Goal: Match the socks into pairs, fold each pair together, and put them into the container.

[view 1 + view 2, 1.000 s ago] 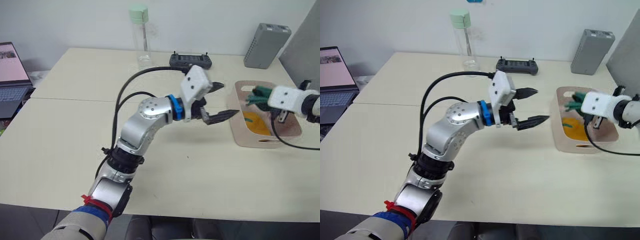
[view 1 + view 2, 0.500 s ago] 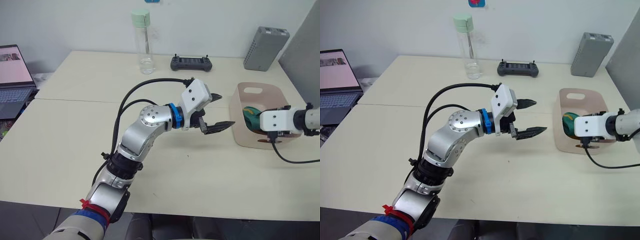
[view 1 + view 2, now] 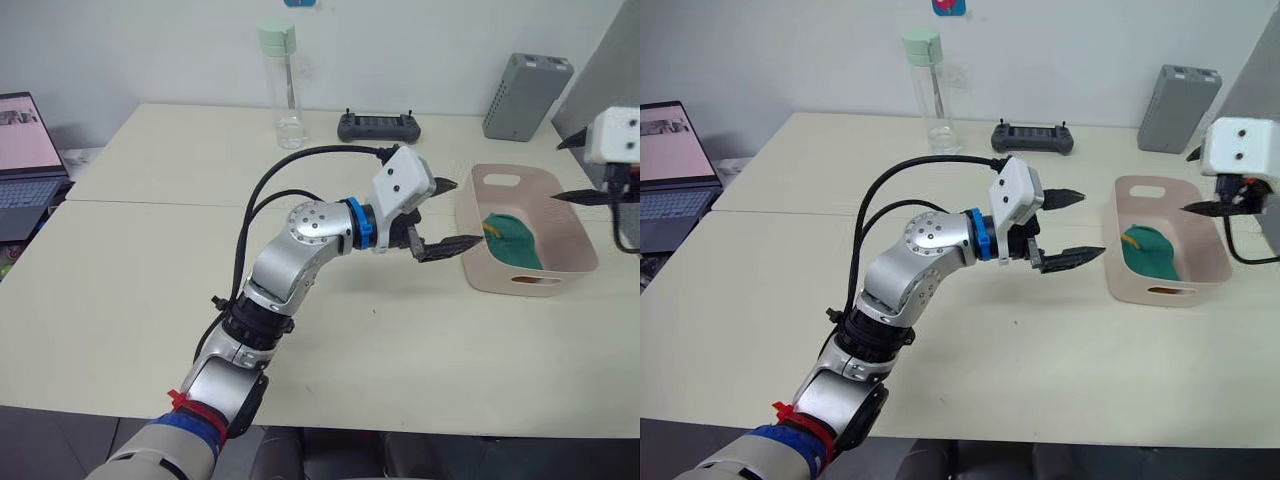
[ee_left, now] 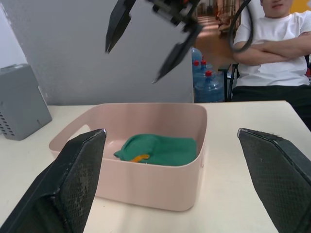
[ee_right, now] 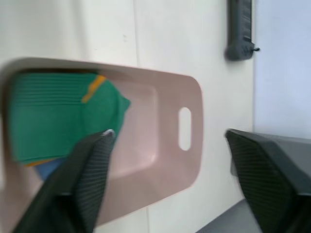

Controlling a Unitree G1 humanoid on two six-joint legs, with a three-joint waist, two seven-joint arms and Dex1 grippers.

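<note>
The pale pink container (image 3: 473, 262) stands on the right of the table. In it lies a folded dark green sock (image 3: 514, 240) with a yellow mark; the right wrist view shows a bit of light blue sock (image 5: 51, 168) under the green one (image 5: 53, 116). My right gripper (image 3: 556, 172) hangs open above the container's far right side, with nothing between its fingers. My left gripper (image 3: 468, 212) is open just left of the container's wall, pointing at it and holding nothing.
At the back of the table stand a clear bottle with a green cap (image 3: 280, 75), a black controller (image 3: 378, 125) and a grey ribbed box (image 3: 527, 95). A laptop (image 3: 25, 150) is at the far left. A person (image 4: 272, 48) sits beyond the table with arms crossed.
My right gripper opened, let the dark green sock drop into the container and rose above it. The left gripper edged closer to the container wall.
</note>
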